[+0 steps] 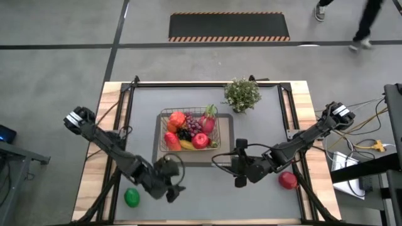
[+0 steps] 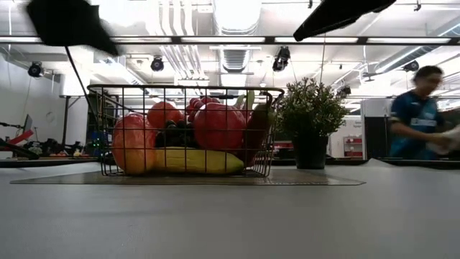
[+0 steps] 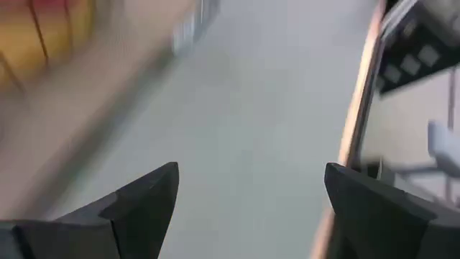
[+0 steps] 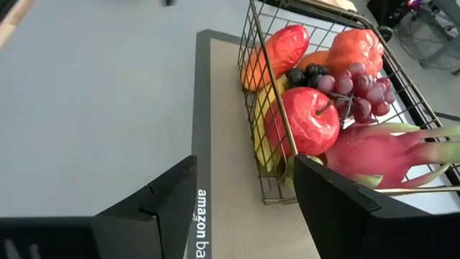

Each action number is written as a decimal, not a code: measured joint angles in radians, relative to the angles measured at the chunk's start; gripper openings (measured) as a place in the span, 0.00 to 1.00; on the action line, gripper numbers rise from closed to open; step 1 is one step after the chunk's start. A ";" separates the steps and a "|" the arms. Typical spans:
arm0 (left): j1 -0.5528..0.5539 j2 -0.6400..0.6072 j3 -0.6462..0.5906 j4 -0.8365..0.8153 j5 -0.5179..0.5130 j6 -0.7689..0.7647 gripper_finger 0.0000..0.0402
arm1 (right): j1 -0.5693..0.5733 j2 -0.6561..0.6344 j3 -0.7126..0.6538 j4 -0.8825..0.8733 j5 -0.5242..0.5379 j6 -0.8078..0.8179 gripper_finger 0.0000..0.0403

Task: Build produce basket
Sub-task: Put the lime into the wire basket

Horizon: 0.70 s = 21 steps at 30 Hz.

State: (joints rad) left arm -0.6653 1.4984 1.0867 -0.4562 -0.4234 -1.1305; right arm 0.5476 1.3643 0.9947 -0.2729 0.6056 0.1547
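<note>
Right end effector [image 4: 241, 201] open over "amazon"-lettered mat [image 4: 223, 144].

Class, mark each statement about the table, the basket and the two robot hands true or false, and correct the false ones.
1. The basket is empty. False: it holds fruit, including a banana.
2. A green lime lies on the table outside the basket. True.
3. The left hand grips the lime. False: it is open and empty.
4. The right hand is open. True.
5. A red apple lies outside the basket. True.
</note>
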 joint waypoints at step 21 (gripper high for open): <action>-0.203 0.236 0.278 -0.646 0.764 -0.974 0.83 | 0.000 -0.077 -0.132 0.159 -0.001 -0.082 0.53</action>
State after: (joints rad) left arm -0.8680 1.7348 1.3649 -1.1021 0.3405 -2.1041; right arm 0.5473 1.2877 0.8622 -0.1141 0.6048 0.0731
